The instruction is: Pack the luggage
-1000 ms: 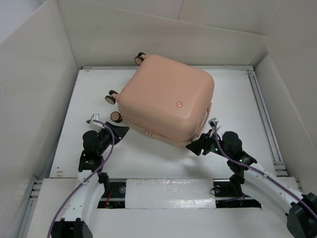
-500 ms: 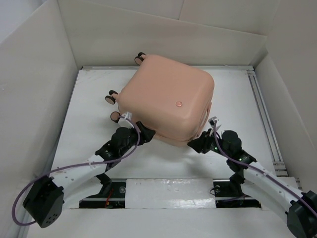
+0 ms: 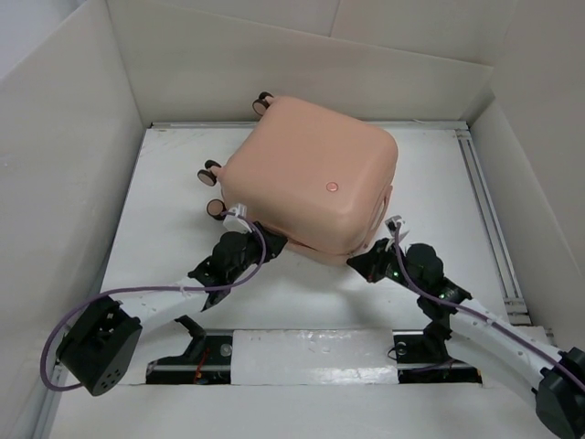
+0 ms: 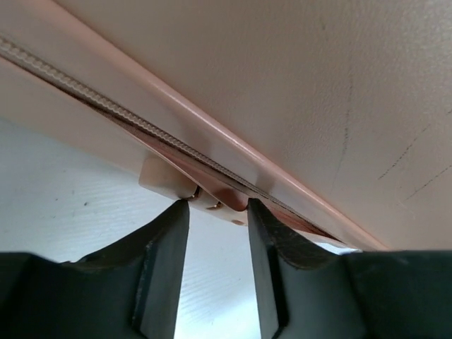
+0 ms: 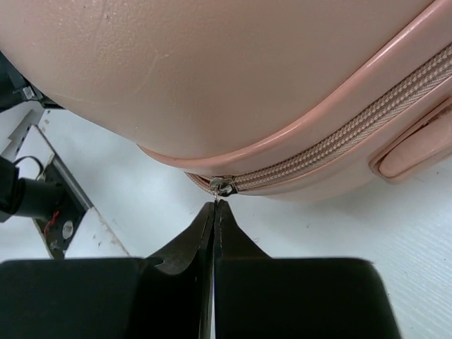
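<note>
Worktop (image 3: 155, 274): white and walled by pale panels. The luggage is carried at its middle, a little to the far side.

Luggage (image 3: 311, 178): here it is, a peach-pink hard shell with rounded corners, laid flat and shut. A small round dot is seen on the top face, and faint dark scuff lines show up in the left wrist view.

Left gripper (image 4: 217, 206): placed at the near-left edge. The fingers are spread and a small peach tab under the seam is straddled, not clamped.

Right gripper (image 5: 214, 206): set at the near-right corner. The fingers are pressed tight together, and the pull appears to be nipped at their very tips.

Zip (image 5: 339, 141): the teeth are parted along the near side and meshed on the right end. Zipping the case shut is judged to be the step in hand. The pull is best drawn along the seam rather than away from the shell, with the case steadied from the left so it is not dragged round.

Wheels (image 3: 209, 172): black and pink, turned to the far left.

Zipper pull (image 5: 220, 186): tiny and silvery. Only a shallow hold is had, so a slip is to be watched for.
</note>
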